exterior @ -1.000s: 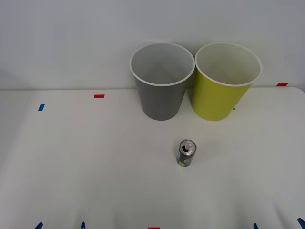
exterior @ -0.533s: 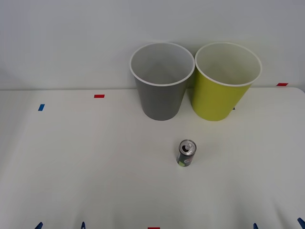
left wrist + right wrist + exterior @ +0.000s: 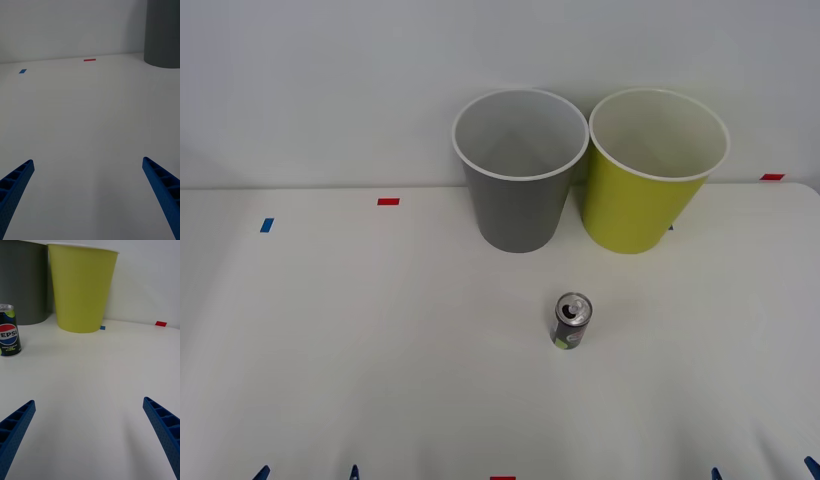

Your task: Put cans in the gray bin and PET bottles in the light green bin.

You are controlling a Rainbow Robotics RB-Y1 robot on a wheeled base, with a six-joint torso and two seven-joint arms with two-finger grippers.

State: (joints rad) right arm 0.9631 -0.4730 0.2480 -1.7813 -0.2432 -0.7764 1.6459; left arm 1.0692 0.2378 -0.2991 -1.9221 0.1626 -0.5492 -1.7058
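A white table point(image 3: 380, 340) runs back to a pale wall. At its near edge both grippers sit low, the left gripper point(image 3: 88, 198) and the right gripper point(image 3: 88, 438), each with blue fingers spread wide and nothing between them, only their tips in sight. One can point(image 3: 572, 322) stands upright ahead of the right gripper, toward the left one. Beyond it stand two bins, nearly touching: one gray bin point(image 3: 517, 190) and one light green bin point(image 3: 648, 195), its rim in sight in the right wrist view.

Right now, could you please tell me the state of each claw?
Left claw: open, holding nothing, above bare table.
Right claw: open, holding nothing, short of the can.
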